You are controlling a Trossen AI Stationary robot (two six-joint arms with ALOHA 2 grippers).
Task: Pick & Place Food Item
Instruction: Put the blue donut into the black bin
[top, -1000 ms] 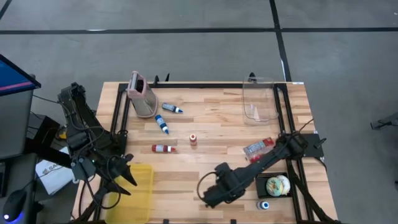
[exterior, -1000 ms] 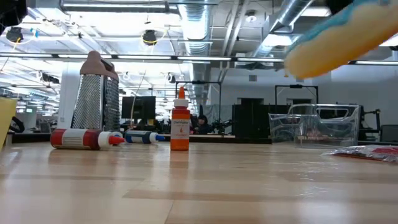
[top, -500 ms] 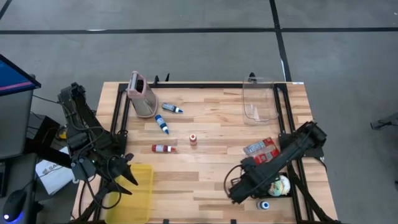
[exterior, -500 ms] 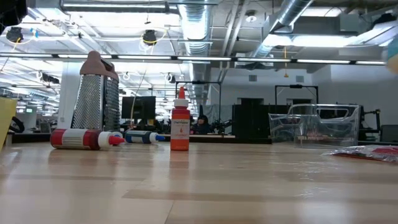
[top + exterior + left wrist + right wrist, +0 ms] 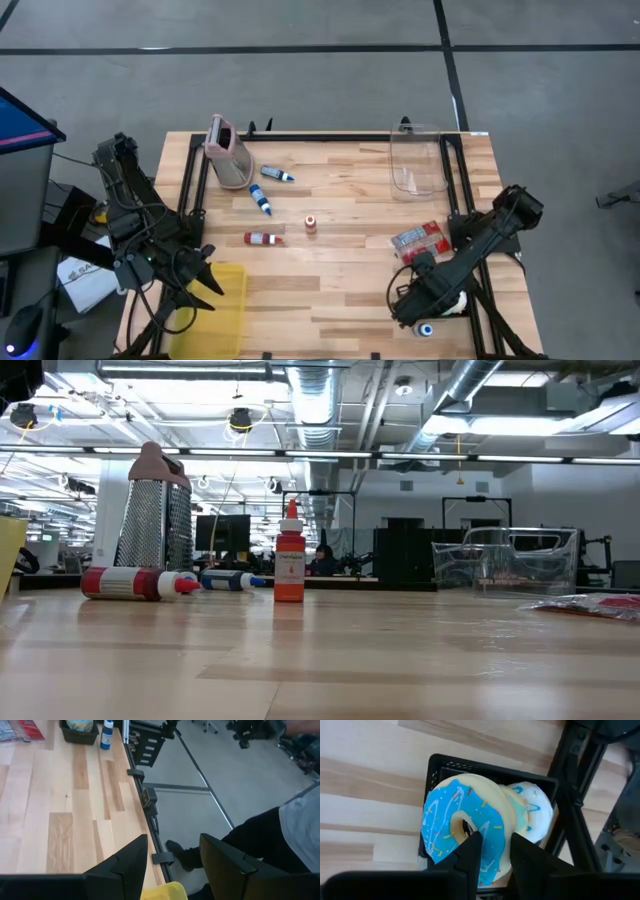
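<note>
- The right gripper [image 5: 428,298] hangs over the table's corner at about five o'clock in the high view, pointing steeply down, its fingers [image 5: 470,851] clamped on a donut with blue icing [image 5: 462,827].
- In the right wrist view one finger goes through the donut's hole and the other presses its outer edge, so the donut stands tilted on its side between them.
- The donut sits directly above a small black tray [image 5: 436,764], where a second, paler frosted pastry [image 5: 532,812] lies at about three o'clock from it; whether the held donut touches the tray or the other pastry is hard to tell from this angle.
- In the high view the arm covers most of the tray [image 5: 468,308]; a small blue-capped bottle [image 5: 426,329] lies just beside it at six o'clock.
- The left gripper [image 5: 205,277] waits at about eight o'clock inside the table's edge, above a yellow bin [image 5: 228,310], fingers [image 5: 125,862] spread apart with nothing between them.
- A person's dark-trousered leg and shoe [image 5: 182,855] show on the floor in the left wrist view.
- Elsewhere on the wooden table [image 5: 330,190]: a metal grater [image 5: 228,155] at eleven o'clock, a clear plastic container [image 5: 417,165] at one o'clock, a red snack packet [image 5: 418,238] at four o'clock.
- Near the centre stands a small orange bottle [image 5: 311,223], with a red-and-white tube [image 5: 263,238] lying at its eight o'clock and two blue tubes [image 5: 262,199] at eleven o'clock.
</note>
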